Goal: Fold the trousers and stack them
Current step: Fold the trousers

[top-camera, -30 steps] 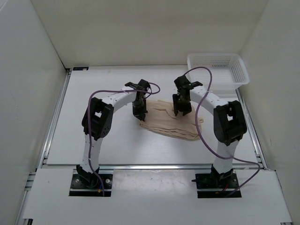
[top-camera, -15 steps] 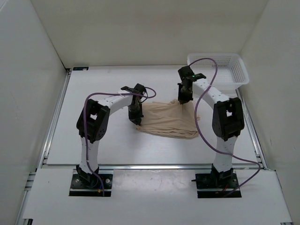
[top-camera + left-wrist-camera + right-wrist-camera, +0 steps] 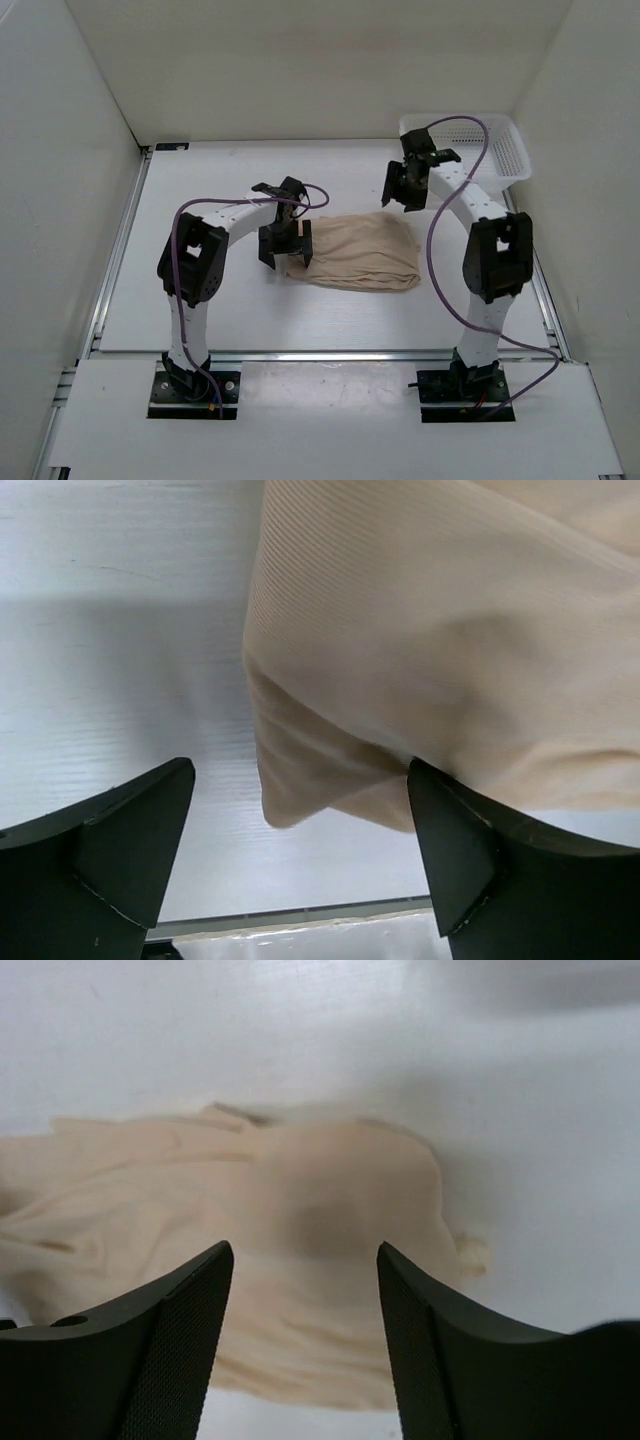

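Holding left gripper (image 3: 286,248) at 9 o'clock edge of trousers (image 3: 362,252) — jaws spread, fabric corner lying between, unpinched. Hanging right gripper (image 3: 399,188) at 1 o'clock — jaws spread, empty.

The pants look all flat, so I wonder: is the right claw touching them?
Apart. The right wrist view shows the right gripper open in the air, the trousers lying well below its fingers.

Top view: fixed, high behind both arm bases, facing down and forward; far enough to take in the whole table (image 3: 200,300).
Left wrist view: rides the left gripper (image 3: 300,768), facing down, very near the table.
Right wrist view: rides the right gripper (image 3: 305,1247), higher up, tilted downward.
Shared: all three show the trousers (image 3: 365,250); the left wrist only their edge.
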You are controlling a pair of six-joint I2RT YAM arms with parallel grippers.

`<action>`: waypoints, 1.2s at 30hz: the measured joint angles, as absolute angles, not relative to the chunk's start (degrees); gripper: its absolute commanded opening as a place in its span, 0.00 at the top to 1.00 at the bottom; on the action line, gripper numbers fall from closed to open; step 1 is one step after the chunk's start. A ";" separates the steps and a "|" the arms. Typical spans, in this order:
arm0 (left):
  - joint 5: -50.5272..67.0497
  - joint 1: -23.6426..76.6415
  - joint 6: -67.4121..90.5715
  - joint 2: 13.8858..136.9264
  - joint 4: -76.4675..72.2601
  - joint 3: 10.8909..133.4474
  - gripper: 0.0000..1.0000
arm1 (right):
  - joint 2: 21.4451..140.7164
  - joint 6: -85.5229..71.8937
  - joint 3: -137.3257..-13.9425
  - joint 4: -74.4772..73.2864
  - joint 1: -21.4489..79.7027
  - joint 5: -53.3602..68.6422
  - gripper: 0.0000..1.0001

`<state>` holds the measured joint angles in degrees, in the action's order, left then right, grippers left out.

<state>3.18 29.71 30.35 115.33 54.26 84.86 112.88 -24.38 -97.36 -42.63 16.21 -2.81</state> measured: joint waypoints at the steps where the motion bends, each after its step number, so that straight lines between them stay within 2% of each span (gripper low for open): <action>1: 3.18 29.71 30.28 114.83 54.46 84.97 0.01 | 110.48 -23.94 -94.89 -42.28 16.19 -2.83 0.41; 3: 3.18 29.52 29.85 113.56 55.02 85.45 0.06 | 104.22 -23.42 -89.17 -42.13 15.97 -2.83 0.53; 5: 3.11 29.28 29.58 112.46 55.40 86.13 0.07 | 98.32 -23.16 -83.33 -40.80 15.09 -2.35 0.57; 7: 3.03 28.91 29.34 111.83 55.42 86.67 0.07 | 93.32 -23.18 -77.49 -39.88 13.19 -0.34 0.51; 10: 3.01 28.08 28.97 111.90 55.24 86.94 0.06 | 88.23 -23.29 -68.49 -38.57 9.50 2.72 0.29; 11: 3.05 27.81 28.88 112.09 55.22 86.94 0.06 | 87.68 -23.31 -66.28 -38.28 8.71 3.33 0.27; 13: 3.27 27.46 28.69 112.99 55.11 86.94 0.28 | 87.61 -23.22 -62.50 -37.56 8.36 4.80 0.27; 15: 3.62 27.14 28.40 114.24 54.81 86.94 0.58 | 87.64 -23.33 -59.53 -36.75 8.45 6.59 0.32; 16: 3.73 27.07 28.45 114.87 54.76 86.91 0.86 | 87.72 -23.49 -58.35 -36.16 8.62 7.57 0.39; 17: 3.99 26.98 28.21 115.28 54.57 86.72 0.90 | 87.96 -23.59 -57.58 -35.48 8.71 8.45 0.45; 18: 4.19 26.85 27.83 115.46 54.48 86.28 0.90 | 88.53 -23.77 -57.01 -34.46 8.75 9.54 0.50; 19: 4.47 26.61 27.55 115.46 54.24 85.60 0.90 | 89.36 -24.05 -56.55 -33.30 8.75 10.68 0.59; 21: 4.99 26.28 27.42 115.24 53.74 84.01 0.90 | 91.61 -24.88 -56.27 -31.24 9.04 12.45 0.67; 22: 5.17 25.89 27.42 114.85 53.34 82.81 0.90 | 92.79 -25.17 -56.10 -29.95 9.28 13.06 0.76; 26: 5.37 23.55 27.42 112.42 53.06 78.39 0.90 | 95.90 -26.63 -55.27 -26.94 12.45 14.57 0.91; 29: 5.26 20.93 27.46 109.91 52.40 75.29 0.90 | 96.75 -27.77 -54.94 -25.45 16.34 15.05 0.97; 35: 4.95 14.76 27.49 104.86 52.10 69.69 0.90 | 96.92 -30.74 -54.96 -23.92 23.81 15.07 0.95; 36: 4.84 14.11 27.46 104.25 52.27 69.41 0.83 | 96.86 -31.18 -55.09 -24.16 24.71 14.83 0.93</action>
<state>4.84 14.11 27.46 104.25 52.27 69.41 96.86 -31.18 -55.09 -24.16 24.71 14.83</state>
